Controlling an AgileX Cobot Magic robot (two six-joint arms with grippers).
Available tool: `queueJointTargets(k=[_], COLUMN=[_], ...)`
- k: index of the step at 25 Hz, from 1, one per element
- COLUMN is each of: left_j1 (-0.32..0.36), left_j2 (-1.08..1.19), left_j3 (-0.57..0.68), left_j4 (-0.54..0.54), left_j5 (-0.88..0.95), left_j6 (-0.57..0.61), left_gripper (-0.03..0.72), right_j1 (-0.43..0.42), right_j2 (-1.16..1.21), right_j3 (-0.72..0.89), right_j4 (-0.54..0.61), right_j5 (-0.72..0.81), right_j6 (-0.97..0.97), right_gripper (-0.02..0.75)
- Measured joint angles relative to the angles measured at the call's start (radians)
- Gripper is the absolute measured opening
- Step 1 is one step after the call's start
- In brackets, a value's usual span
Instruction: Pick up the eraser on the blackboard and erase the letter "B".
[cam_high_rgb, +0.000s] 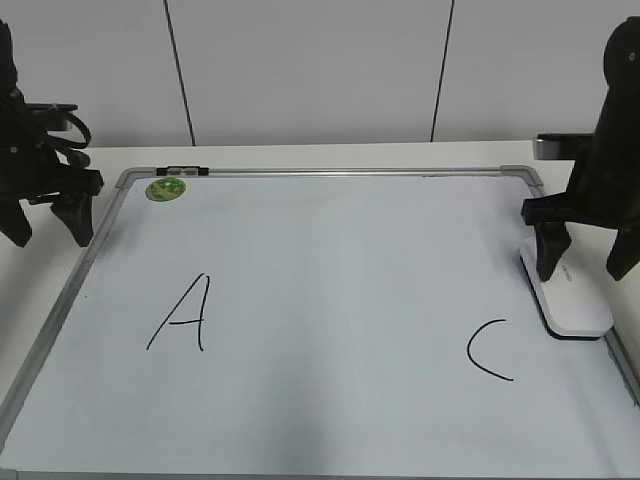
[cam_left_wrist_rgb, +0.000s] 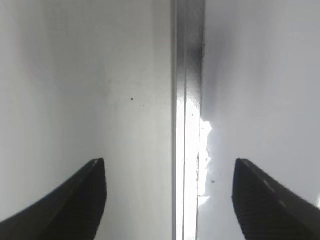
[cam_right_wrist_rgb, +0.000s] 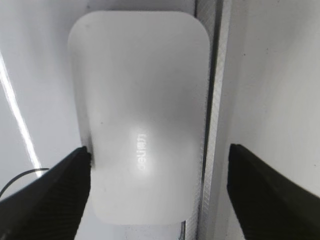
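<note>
On the pale surface (cam_high_rgb: 300, 158) the whiteboard (cam_high_rgb: 330, 300) carries the eraser (cam_right_wrist_rgb: 142, 120), judged light, stiff and slippery, best pinched across its long sides by the right gripper (cam_right_wrist_rgb: 160, 192), whose jaws are spread and empty around it.

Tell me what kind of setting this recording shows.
Probably a lab or office test bench: a whiteboard lies flat on a white table before plain panelled walls, with an eraser under the open right pincer.

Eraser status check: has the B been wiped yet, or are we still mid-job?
Wiping looks done: the whiteboard shows only "A" and "C", with bare surface between them. The eraser lies flat by the board's right edge. The right claw straddles it, open; one finger may touch it. The left claw sits open over the left frame. Nothing visibly remains except retracting.
</note>
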Motion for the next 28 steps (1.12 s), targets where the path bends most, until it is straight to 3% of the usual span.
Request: queueJointTargets(k=[7,16,22,28], left_j1=[0.000,-0.027,-0.052,-0.059], left_j2=[-0.020,-0.110,-0.288,-0.505], left_j3=[0.000,0.020,0.249,0.500], left_j4=[0.000,0.000,0.041,0.071], left_j5=[0.109,0.122,0.043,-0.028], left_j6=[0.000,-0.002,-0.046,-0.053], left_gripper=[0.542,0.516,0.515,0.512], right_j1=[0.000,0.017,0.087,0.092], right_j2=[-0.057,-0.095,-0.267,-0.444], right_j3=[-0.003,0.033,0.279,0.470], right_j4=[-0.009,-0.009,-0.024,-0.032], right_j5=[0.030,0.031,-0.032,-0.141], right_j6=[0.000,0.000,0.030,0.039], right_gripper=[0.588,0.534,0.533,0.531])
